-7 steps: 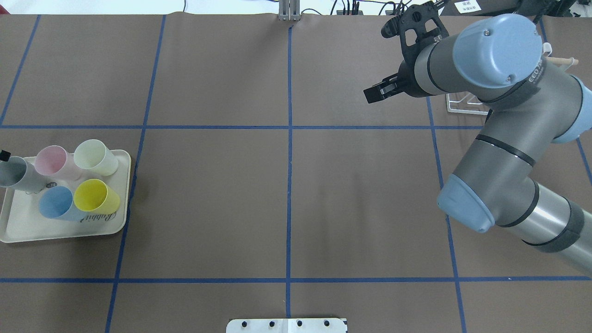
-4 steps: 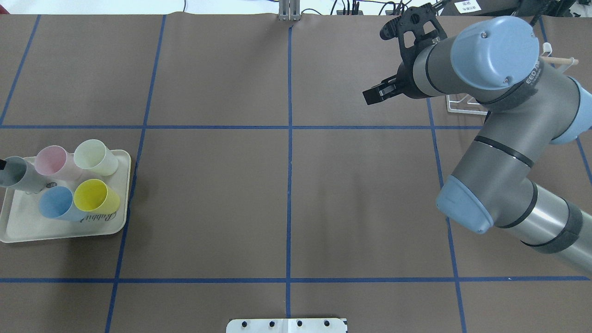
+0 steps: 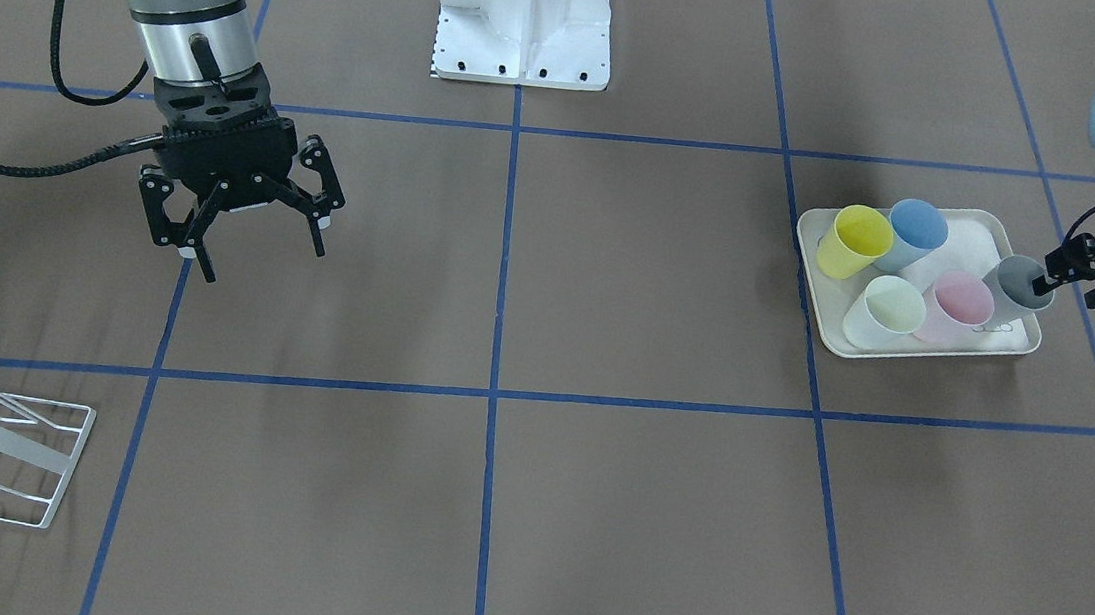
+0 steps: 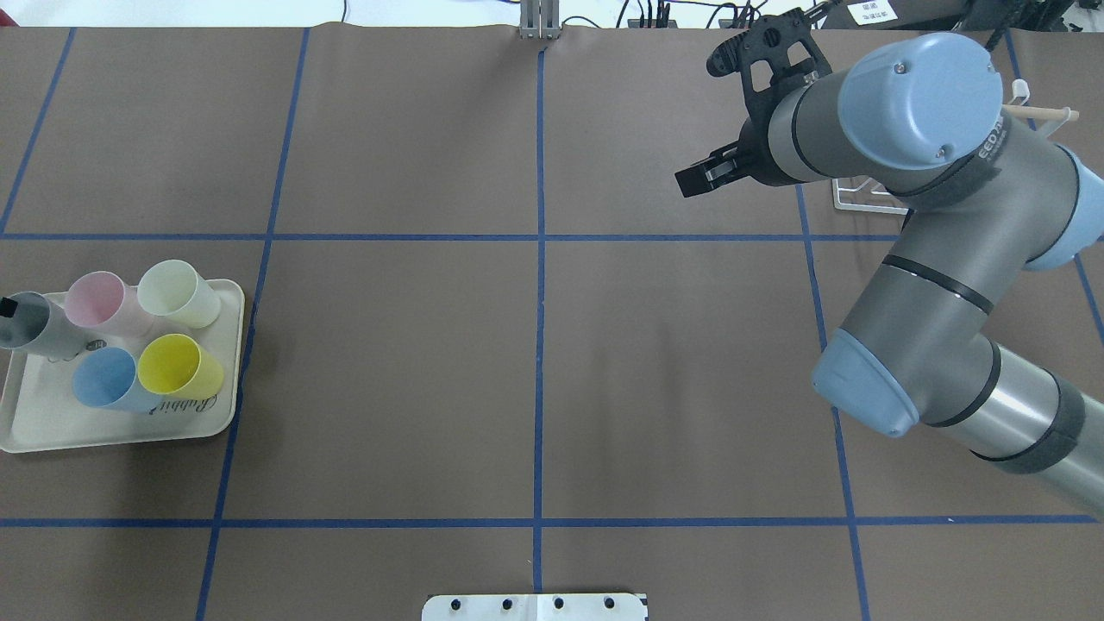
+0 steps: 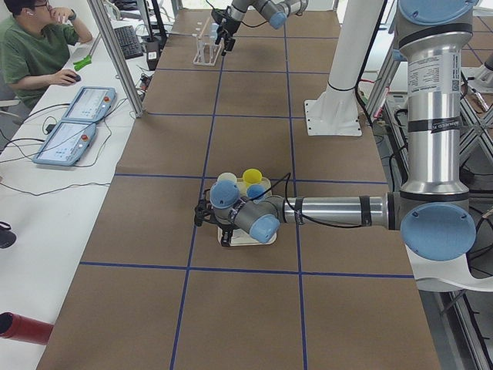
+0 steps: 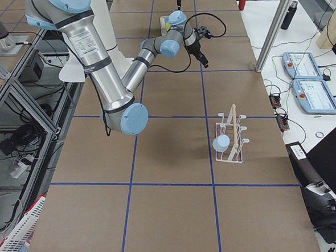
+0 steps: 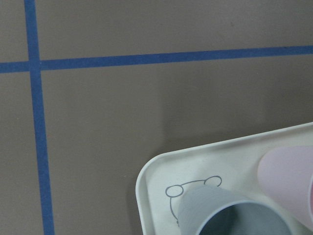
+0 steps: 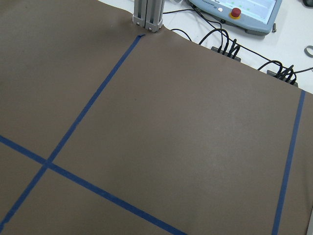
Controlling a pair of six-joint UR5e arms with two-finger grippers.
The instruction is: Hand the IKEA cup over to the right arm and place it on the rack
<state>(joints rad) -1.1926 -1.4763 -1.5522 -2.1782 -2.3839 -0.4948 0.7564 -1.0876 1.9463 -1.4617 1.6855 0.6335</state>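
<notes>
Seen from overhead, the brown table (image 4: 388,388) has the right arm (image 4: 931,285) coming in from four o'clock and reaching toward one. The cream tray (image 4: 34,423) lies at nine o'clock. The rack (image 6: 231,148) stands at two o'clock with a pale blue cup (image 6: 221,142) on it. The right gripper (image 3: 253,239) hangs over the table, jaws spread, holding nothing. The left gripper (image 3: 1052,281) has a finger inside the grey cup (image 3: 1020,283) at the tray's ten o'clock corner. Whether it pinches the rim I cannot tell.
</notes>
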